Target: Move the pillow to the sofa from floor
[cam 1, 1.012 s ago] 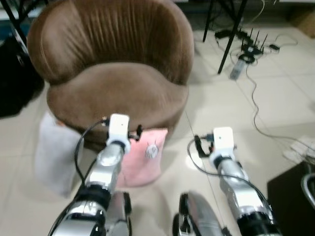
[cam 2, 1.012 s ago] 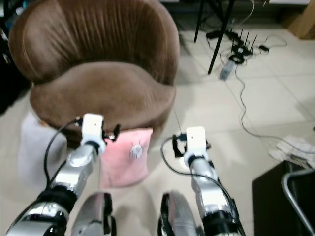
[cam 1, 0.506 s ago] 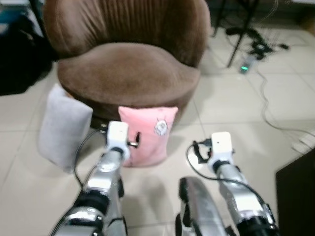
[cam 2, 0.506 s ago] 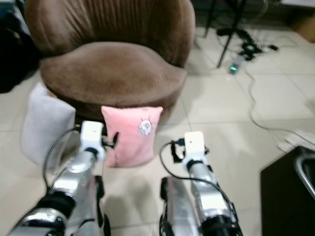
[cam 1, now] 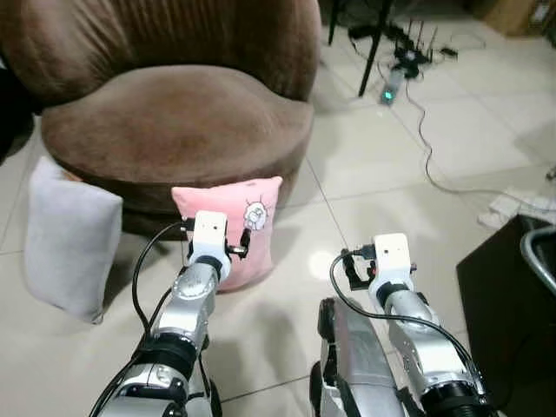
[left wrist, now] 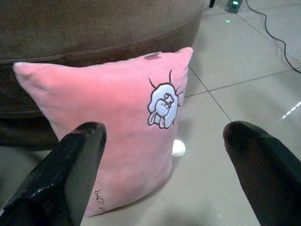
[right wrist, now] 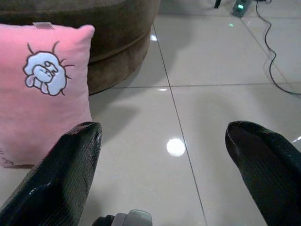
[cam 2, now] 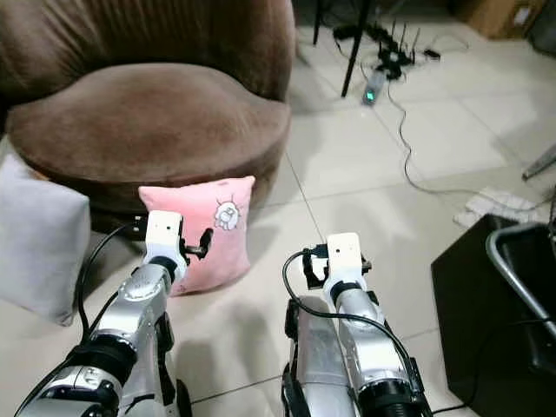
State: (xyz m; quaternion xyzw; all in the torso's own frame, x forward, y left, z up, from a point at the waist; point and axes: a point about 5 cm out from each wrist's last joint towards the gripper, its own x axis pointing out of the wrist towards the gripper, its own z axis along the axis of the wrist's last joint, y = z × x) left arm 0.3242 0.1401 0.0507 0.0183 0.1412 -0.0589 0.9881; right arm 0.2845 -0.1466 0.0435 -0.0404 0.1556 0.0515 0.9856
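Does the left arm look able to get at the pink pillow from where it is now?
Probably yes. The left gripper is open and faces the pink pillow, which stands on the floor against the sofa with nothing between them.

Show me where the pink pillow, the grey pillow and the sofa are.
pink pillow (left wrist: 113,108): left wrist view, middle of its front face.
grey pillow (cam 1: 68,239): left eye view, middle of its side.
sofa (cam 1: 174,122): left eye view, seat cushion.
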